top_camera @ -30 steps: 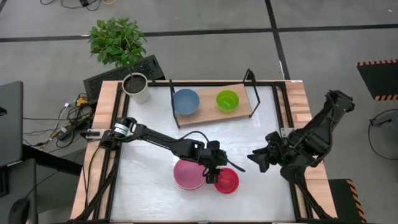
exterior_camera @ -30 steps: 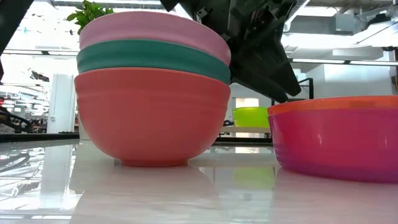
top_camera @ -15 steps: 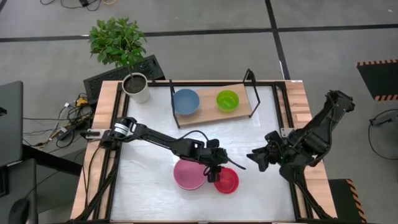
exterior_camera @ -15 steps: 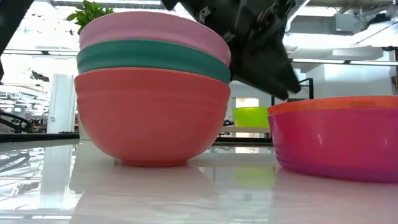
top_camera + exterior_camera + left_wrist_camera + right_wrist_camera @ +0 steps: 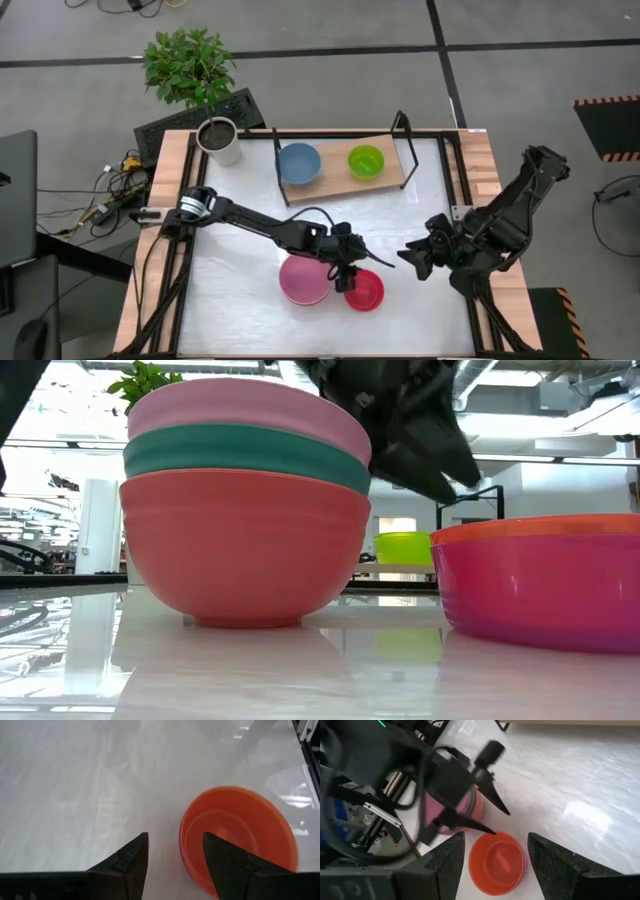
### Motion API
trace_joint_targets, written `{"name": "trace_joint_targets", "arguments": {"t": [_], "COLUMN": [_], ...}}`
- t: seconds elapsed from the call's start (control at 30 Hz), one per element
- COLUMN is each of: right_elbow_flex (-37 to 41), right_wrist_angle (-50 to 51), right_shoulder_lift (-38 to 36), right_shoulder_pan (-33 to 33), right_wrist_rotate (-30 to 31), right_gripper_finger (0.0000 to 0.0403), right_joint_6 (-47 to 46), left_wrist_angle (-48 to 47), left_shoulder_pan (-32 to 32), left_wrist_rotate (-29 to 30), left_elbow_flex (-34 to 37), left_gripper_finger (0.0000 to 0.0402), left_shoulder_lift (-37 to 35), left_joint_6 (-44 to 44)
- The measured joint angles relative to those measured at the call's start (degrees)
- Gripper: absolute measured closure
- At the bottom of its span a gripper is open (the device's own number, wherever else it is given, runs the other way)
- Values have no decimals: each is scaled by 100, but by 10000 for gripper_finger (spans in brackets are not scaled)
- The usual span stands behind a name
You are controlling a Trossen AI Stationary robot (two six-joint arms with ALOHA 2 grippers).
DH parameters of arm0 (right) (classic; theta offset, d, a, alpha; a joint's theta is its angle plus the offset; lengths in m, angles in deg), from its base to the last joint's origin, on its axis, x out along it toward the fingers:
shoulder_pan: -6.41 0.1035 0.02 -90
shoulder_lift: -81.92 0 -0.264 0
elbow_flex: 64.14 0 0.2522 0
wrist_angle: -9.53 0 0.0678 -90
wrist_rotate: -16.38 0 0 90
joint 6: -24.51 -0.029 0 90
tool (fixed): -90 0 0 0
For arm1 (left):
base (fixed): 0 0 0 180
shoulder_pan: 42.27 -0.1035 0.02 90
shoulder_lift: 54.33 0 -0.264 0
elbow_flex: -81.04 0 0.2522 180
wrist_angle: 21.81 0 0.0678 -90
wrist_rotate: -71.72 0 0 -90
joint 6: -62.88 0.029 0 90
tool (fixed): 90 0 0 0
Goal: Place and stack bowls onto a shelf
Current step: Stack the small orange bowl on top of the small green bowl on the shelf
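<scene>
An orange-red bowl [image 5: 365, 290], magenta on the outside [image 5: 545, 585], stands on its base on the white table near the front. To its left stands a stack of three bowls [image 5: 303, 280]: pink on top, teal in the middle, salmon at the bottom [image 5: 245, 545]. A blue bowl [image 5: 299, 163] and a green bowl [image 5: 366, 160] stand on the wooden shelf [image 5: 333, 172] at the far side. My left gripper [image 5: 352, 272] is open and empty just above the orange-red bowl's left rim [image 5: 186, 827]. My right gripper [image 5: 405, 255] is open and empty to that bowl's right.
A white plant pot [image 5: 220, 140] with a green plant stands at the table's far left corner. The shelf's black end frames [image 5: 405, 130] rise above the board. Bare tabletop [image 5: 240, 250] lies to the left of the stack and between the bowls and the shelf.
My left gripper has gone up a little from the orange-red bowl's rim, still open. The bowl and the stack have stayed where they were.
</scene>
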Motion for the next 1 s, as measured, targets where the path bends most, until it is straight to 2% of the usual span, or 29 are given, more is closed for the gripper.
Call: {"name": "trace_joint_targets", "arguments": {"t": [0.3, 0.6, 0.77, 1.0], "right_elbow_flex": [4, 4, 4, 4], "right_wrist_angle": [31, 127, 75, -379], "right_shoulder_lift": [675, 1781, 2321, 2685], "right_shoulder_pan": [0, -20, -33, -138], "right_wrist_rotate": [-338, -1117, -1240, -1394], "right_gripper_finger": [161, 161, 161, 161], "right_joint_6": [306, 132, 20, 51], "left_wrist_angle": [-247, -663, -860, -1088], "left_shoulder_pan": [-149, -234, -234, -234], "left_wrist_rotate": [48, -98, -214, -184], "left_elbow_flex": [-4, -4, -4, -4], "left_gripper_finger": [230, 230, 230, 230], "left_shoulder_lift": [-471, -1016, -1271, -1676], "left_joint_6": [186, 205, 336, 336]}}
